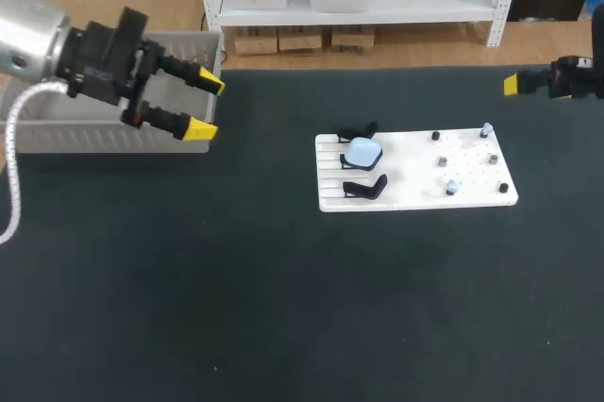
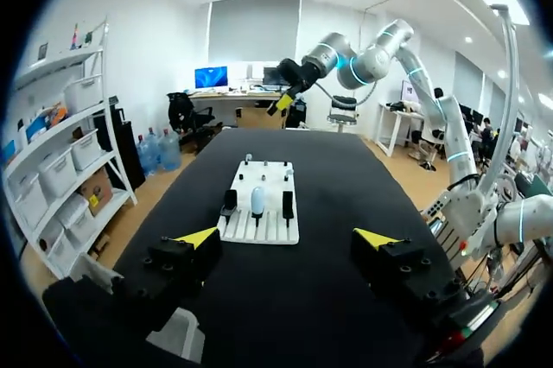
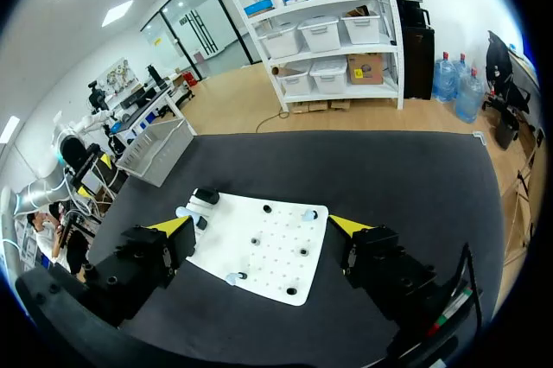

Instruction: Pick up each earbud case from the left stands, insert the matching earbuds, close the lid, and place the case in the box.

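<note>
We are holding our left tool (image 1: 206,106) and right tool (image 3: 259,225) wide open, gripping nothing; the pale-blue rounded earbud case (image 1: 362,151) is resting on the white plastic board (image 1: 415,185) ahead of both.

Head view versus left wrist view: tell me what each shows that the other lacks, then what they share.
Only the head view shows most of the grey box at the table's left edge. Only the left wrist view shows the right arm along its length, beyond the board. Both show the white board, the pale blue earbud case between black stands, and the left gripper, fingers apart.
</note>
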Motion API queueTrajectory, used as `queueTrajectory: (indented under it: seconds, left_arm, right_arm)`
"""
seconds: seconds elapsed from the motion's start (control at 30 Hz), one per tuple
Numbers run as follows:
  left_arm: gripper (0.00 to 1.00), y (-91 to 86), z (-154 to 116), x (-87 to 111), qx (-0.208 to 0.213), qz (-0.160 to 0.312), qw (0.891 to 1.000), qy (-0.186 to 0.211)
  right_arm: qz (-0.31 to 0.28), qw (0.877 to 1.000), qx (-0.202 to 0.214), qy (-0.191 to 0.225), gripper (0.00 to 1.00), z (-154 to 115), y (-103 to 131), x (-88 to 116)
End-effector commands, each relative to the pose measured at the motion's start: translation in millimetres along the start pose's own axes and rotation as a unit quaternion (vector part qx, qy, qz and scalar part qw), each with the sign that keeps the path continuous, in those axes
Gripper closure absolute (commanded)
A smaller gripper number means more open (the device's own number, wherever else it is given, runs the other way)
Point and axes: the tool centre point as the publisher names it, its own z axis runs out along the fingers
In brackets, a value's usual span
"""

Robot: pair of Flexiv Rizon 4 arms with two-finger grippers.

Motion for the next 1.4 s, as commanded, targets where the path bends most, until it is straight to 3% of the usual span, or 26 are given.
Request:
queueTrajectory:
  seconds: [0.03,0.17,0.7,1.07,1.4]
  left_arm:
    - [0.0,19.9,24,-0.2,0.043,0.004,0.999,0.005]
    - [0.0,22.6,37,4.4,0.047,-0.002,0.999,0.009]
    - [0.0,22.6,37,4.4,0.047,-0.002,0.999,0.009]
    - [0.0,22.8,85,22.3,0.049,-0.02,0.998,-0.03]
    - [0.0,33.7,119,25.0,0.059,-0.022,0.998,-0.017]
  right_arm:
    - [0.0,1.0,0.001,0.0,0.0,0,0,0]
    - [0.0,1.0,0.001,0.0,0.0,0,0,0]
    - [0.0,1.0,0.001,0.0,0.0,0,0,0]
    - [0.0,1.0,0.001,0.0,0.0,0,0,0]
    - [0.0,1.0,0.001,0.0,0.0,0,0,0]
